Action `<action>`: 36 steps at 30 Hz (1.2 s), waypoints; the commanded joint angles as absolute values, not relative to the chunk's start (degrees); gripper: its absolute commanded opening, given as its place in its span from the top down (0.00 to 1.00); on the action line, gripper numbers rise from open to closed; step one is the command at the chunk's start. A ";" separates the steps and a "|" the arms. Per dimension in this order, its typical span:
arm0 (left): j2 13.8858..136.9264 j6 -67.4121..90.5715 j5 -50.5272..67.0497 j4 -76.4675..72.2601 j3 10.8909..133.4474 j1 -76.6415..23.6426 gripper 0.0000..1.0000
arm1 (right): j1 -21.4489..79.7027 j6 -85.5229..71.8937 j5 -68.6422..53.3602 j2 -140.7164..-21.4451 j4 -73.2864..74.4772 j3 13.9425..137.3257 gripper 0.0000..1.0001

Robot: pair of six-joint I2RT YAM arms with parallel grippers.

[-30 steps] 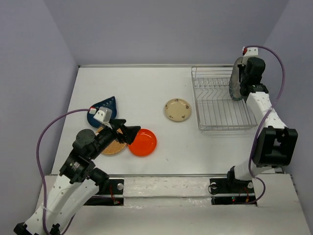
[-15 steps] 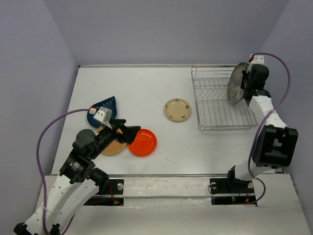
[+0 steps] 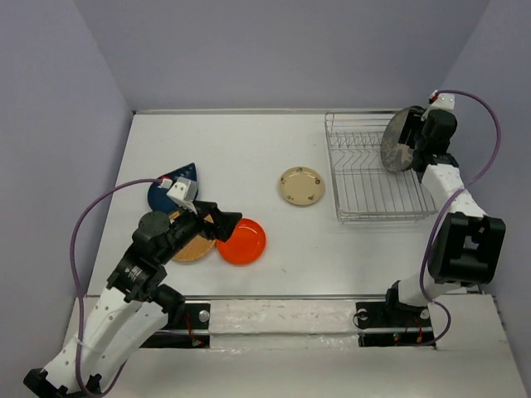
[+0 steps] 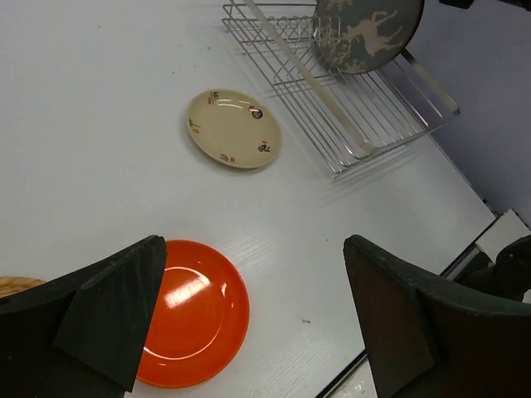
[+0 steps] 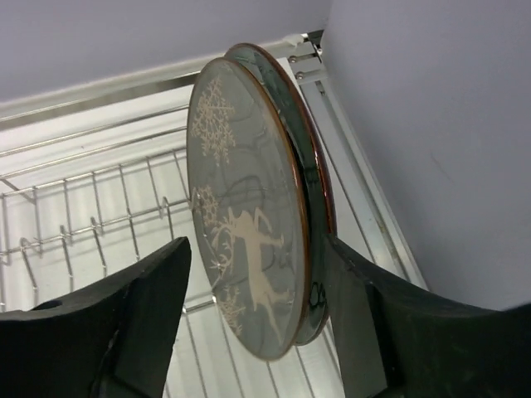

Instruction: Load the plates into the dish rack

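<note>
The grey deer-pattern plate (image 5: 249,207) stands on edge at the right end of the dish rack (image 3: 369,178), leaning against a glossy teal plate (image 5: 319,186) behind it. My right gripper (image 5: 257,249) is open and straddles both; its left finger is clear of the deer plate, the right finger sits by the teal plate. My left gripper (image 4: 253,245) hangs open and empty over the table beside the orange-red plate (image 4: 187,311). Flat on the table lie the cream plate (image 3: 301,186), the tan plate (image 3: 191,247) and the dark blue leaf plate (image 3: 168,187).
The rack's (image 4: 332,99) upright tines left of the deer plate (image 4: 365,33) hold nothing. The cream plate (image 4: 234,128) lies just left of the rack. Purple walls close in the table at the back and both sides.
My right gripper has opened and let go of the deer plate, which now leans in the rack. The left arm has shifted slightly forward and right.
</note>
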State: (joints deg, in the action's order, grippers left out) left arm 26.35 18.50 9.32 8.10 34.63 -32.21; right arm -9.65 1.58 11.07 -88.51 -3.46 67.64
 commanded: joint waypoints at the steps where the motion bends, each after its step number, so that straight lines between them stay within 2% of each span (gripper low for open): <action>1: 29.35 18.72 9.67 6.68 34.89 -32.43 0.01 | -10.11 -2.45 13.36 -84.82 -7.39 68.82 0.27; 2: 30.49 18.81 9.58 6.68 34.89 -32.43 0.01 | -10.11 -2.90 13.71 -83.86 -6.60 69.17 0.22; 6: 33.65 20.39 10.63 6.07 35.16 -32.34 0.01 | -10.11 -6.84 14.41 -80.34 -4.22 69.35 0.17; 12: 38.13 25.65 10.28 3.97 35.33 -32.43 0.05 | -9.58 -18.87 9.85 -72.79 -0.44 66.89 0.16; 20: 46.92 35.24 9.06 -6.05 35.51 -33.05 0.09 | -6.06 -30.32 -5.43 -54.60 3.51 55.73 0.16; 25: 59.29 38.40 5.19 -12.99 36.99 -34.98 0.10 | -5.54 -34.97 -14.65 -42.04 5.01 46.87 0.20; 29: 67.04 38.94 3.43 -15.99 41.12 -35.77 0.11 | -5.54 -37.09 -20.21 -37.28 6.41 42.99 0.22; 36: 89.16 37.89 4.31 -16.71 54.46 -35.86 0.15 | -5.54 -39.55 -29.25 -30.07 6.76 35.78 0.27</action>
